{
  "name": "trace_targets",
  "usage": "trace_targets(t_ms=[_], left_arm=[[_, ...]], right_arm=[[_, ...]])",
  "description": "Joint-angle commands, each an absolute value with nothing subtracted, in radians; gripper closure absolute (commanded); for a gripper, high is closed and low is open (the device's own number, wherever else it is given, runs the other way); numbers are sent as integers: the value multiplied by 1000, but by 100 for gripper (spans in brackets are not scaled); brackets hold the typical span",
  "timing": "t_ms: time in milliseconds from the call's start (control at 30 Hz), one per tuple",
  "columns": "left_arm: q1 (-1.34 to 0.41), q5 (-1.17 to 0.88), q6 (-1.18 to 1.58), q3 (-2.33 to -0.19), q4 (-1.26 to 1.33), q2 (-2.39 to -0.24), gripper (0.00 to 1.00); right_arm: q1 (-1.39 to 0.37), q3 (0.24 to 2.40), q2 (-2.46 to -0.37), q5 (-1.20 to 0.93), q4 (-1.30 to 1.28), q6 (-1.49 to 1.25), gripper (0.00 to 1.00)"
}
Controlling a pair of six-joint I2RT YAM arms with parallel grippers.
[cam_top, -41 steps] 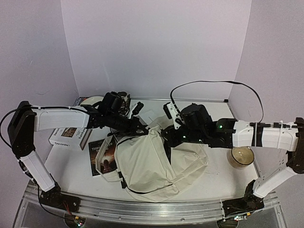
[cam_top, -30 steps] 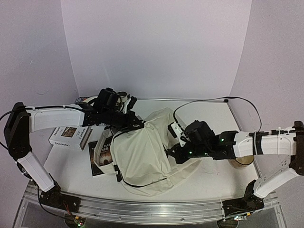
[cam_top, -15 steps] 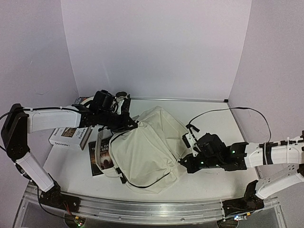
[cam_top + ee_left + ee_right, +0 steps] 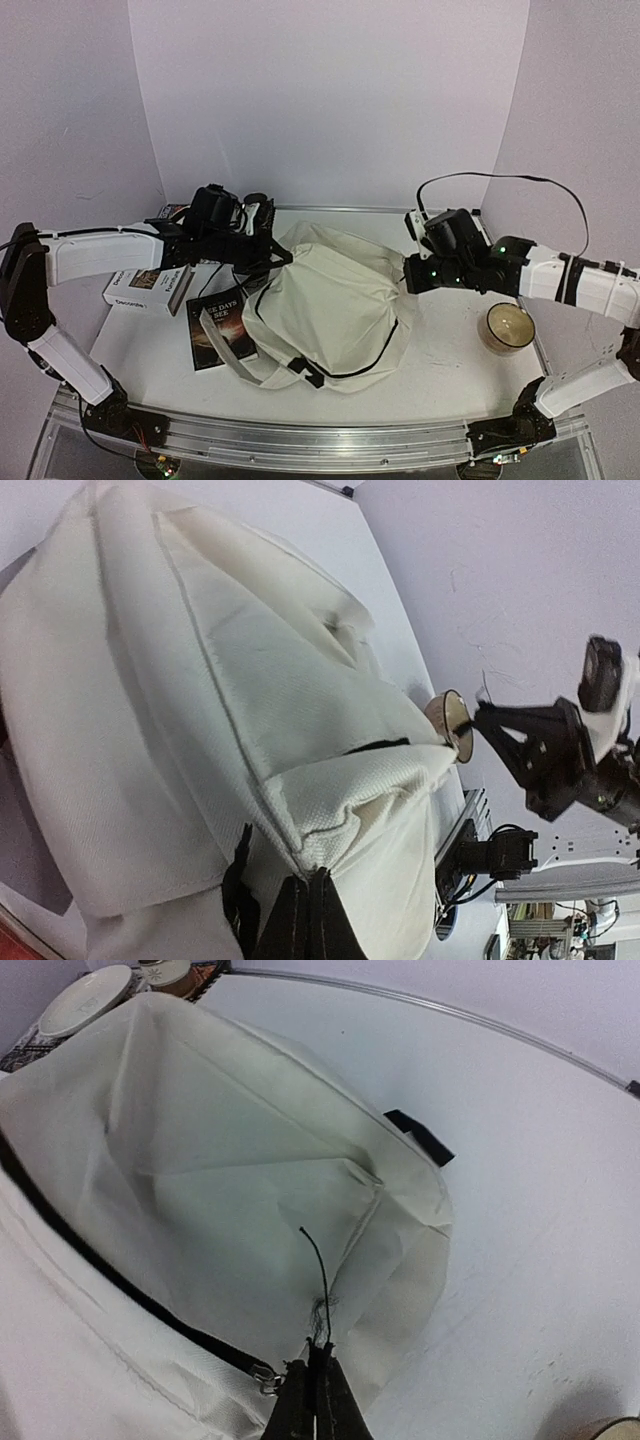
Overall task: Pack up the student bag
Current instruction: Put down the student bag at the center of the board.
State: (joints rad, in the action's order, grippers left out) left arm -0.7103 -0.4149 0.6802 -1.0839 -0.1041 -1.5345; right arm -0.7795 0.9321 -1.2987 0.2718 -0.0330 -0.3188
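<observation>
student bag (image 4: 330,300) filling table centre, books (image 4: 148,288) crowding left, cup (image 4: 508,328) at right, open tabletop (image 4: 450,375) in front

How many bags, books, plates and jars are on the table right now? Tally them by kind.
Bags: 1, student bag
Books: 2, dark book and white book
Plates: 1, white plate
Jars: 1, glass jar
Total: 5

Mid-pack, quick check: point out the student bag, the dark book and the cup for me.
student bag (image 4: 335,295): top external view, middle of its cream fabric.
dark book (image 4: 222,326): top external view, on its cover, left of the bag.
cup (image 4: 509,327): top external view, on its open mouth, right of the bag.
</observation>
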Motion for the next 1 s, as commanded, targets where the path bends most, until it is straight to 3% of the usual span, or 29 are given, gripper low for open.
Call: trace_targets(t_ms=[0, 233, 367, 667, 800, 967], left_arm=[[-825, -368, 737, -1073, 52, -1479, 100], [-993, -277, 804, -1062, 160, -1612, 96], [-1053, -236, 787, -1093, 161, -1661, 81], [-1048, -27, 775, -969, 60, -1515, 52], [-1009, -11, 808, -889, 41, -1459, 47], [-953, -40, 825, -833, 57, -1424, 44]], right_arm=[[-711, 1067, -1411, 313, -115, -170, 100], [-672, 1131, -1517, 314, -113, -56, 100], [-669, 1121, -1530, 311, -100, -8, 99], [-678, 1085, -1375, 66, -199, -98, 63], [-729, 1040, -1319, 42, -224, -165, 51], [-873, 1029, -1312, 74, -228, -241, 43]])
